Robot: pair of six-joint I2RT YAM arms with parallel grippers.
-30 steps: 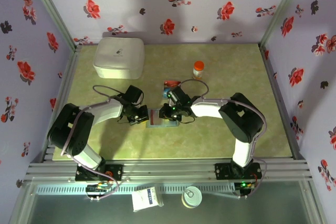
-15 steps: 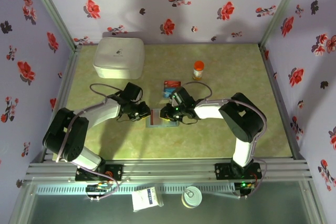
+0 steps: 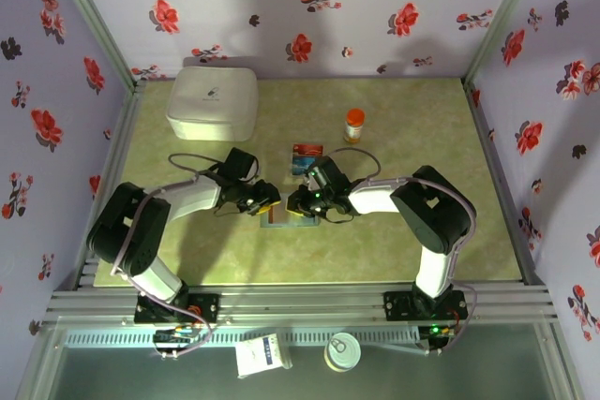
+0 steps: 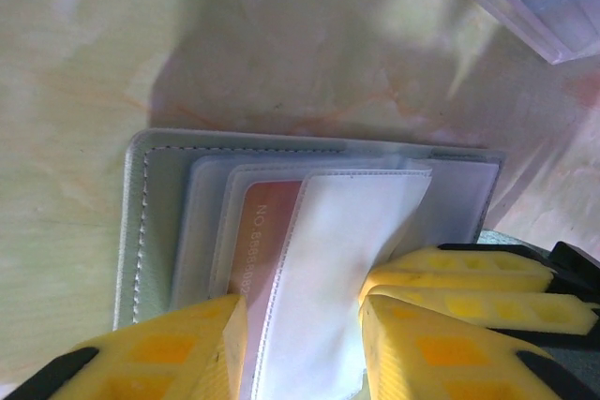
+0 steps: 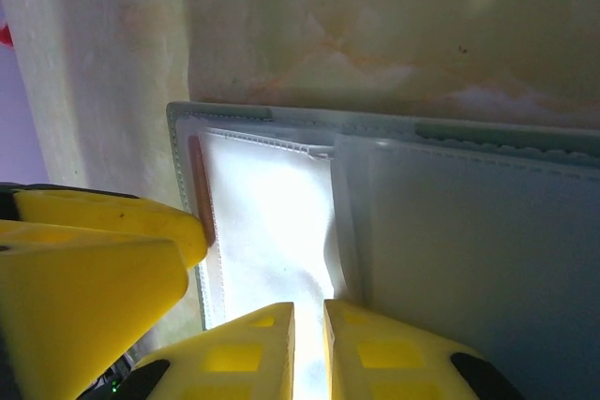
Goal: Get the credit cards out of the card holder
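Currently early in the task, by my reading. The card holder [image 3: 277, 215] lies open on the table [image 3: 394, 119], centre of the top view, with a gripper on either side.

- left gripper [image 4: 300, 348]: jaws apart, straddling the white inner flap [image 4: 347, 231], nothing clamped.
- right gripper [image 5: 309, 334]: jaws nearly together at the bottom of its view, apparently pinching that flap.
- red card [image 4: 267, 241]: tucked in its sleeve, lower centre of the left wrist view, not out.

Judged: flap being lifted, pulling the cards out is all left to do.
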